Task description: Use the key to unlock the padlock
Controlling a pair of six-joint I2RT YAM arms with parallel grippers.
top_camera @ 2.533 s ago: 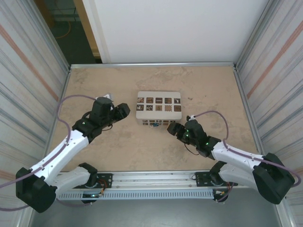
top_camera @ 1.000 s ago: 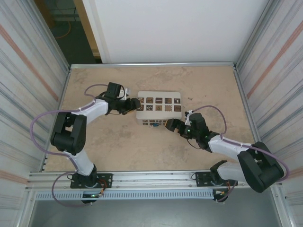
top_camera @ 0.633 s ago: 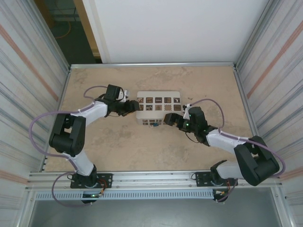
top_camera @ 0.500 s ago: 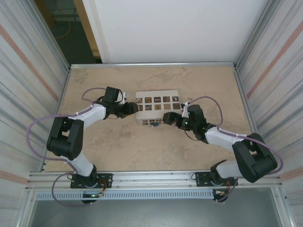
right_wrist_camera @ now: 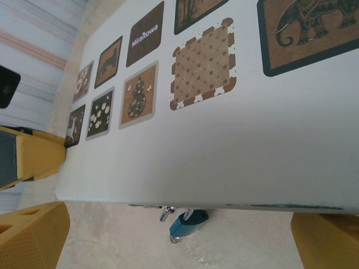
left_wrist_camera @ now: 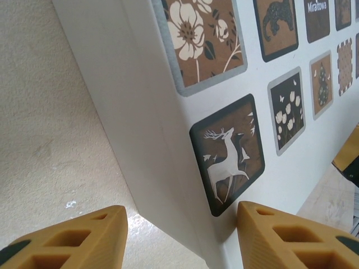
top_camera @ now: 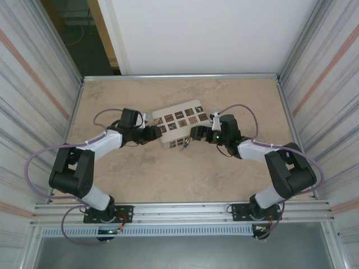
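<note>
1. Beige stone-look worktop (top_camera: 140,174): both arm bases sit at the near edge. Purple cables (top_camera: 38,154) loop off the arms.

2. L tool (top_camera: 152,134): left of worktop ctr, at the left end of the white rectangular box with dark picture tags (top_camera: 178,120). Its yellow fingers (left_wrist_camera: 73,241) stand apart and straddle one box corner. One finger is beside the side wall w/ a gap; the other is over the top face next to the deer tag (left_wrist_camera: 230,154). No clamp seen.

3. R tool (top_camera: 194,133): right of worktop ctr, at the box's near-right side. Its yellow fingers (right_wrist_camera: 33,235) are spread wide, w/ the box's near edge btwn them. Nothing held.

4. Small padlock with a bluish end (right_wrist_camera: 188,220): just below the box's near edge, btwn the two tools, approx. worktop ctr. Top view shows it as a small speck touching the box's near side. A silver metal bit (right_wrist_camera: 165,213) lies just beside the bluish end; which part it is, cannot tell.

5. White box: skewed to the worktop edges, near ctr, well apart from the far edge.
</note>
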